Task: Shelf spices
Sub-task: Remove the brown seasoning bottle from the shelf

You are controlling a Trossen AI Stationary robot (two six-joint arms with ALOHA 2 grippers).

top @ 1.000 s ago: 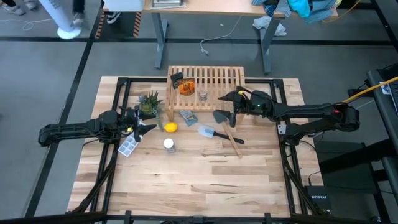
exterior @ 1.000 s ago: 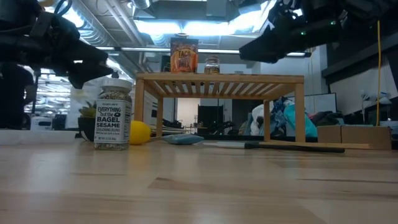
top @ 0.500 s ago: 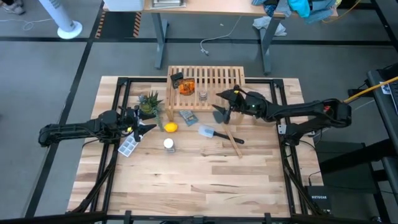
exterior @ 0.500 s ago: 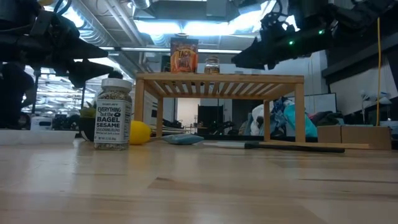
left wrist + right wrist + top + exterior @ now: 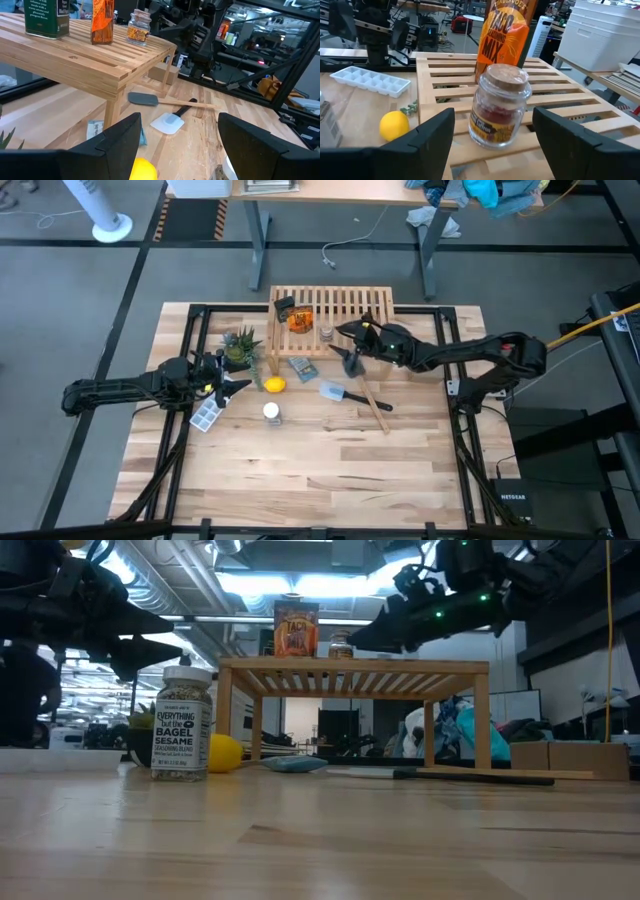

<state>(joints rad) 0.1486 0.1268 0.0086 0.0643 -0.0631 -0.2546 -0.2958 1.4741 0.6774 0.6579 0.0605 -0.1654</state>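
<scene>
The slatted wooden shelf (image 5: 335, 318) stands on its legs at the table's far middle. On its slats stand the black square container (image 5: 285, 307), the orange one (image 5: 300, 320) and the tiny glass jar (image 5: 326, 333). The white-capped jar (image 5: 271, 412) stands on the tabletop, also in the low view (image 5: 182, 725). My right gripper (image 5: 344, 332) is open over the shelf, just right of the glass jar (image 5: 499, 106), fingers level toward it and apart from it. My left gripper (image 5: 238, 385) is open and empty at the table's left, near the lemon.
A lemon (image 5: 274, 386), a white ice tray (image 5: 205, 416), a small plant (image 5: 241, 344), a small packet (image 5: 301, 367) and two spatulas (image 5: 352, 394) lie around the shelf's near side. Bare tabletop (image 5: 330, 470) spreads toward the near edge.
My right gripper has gone toward the table's left over the shelf's near right part, nearing the tiny glass jar. The containers have not moved.
</scene>
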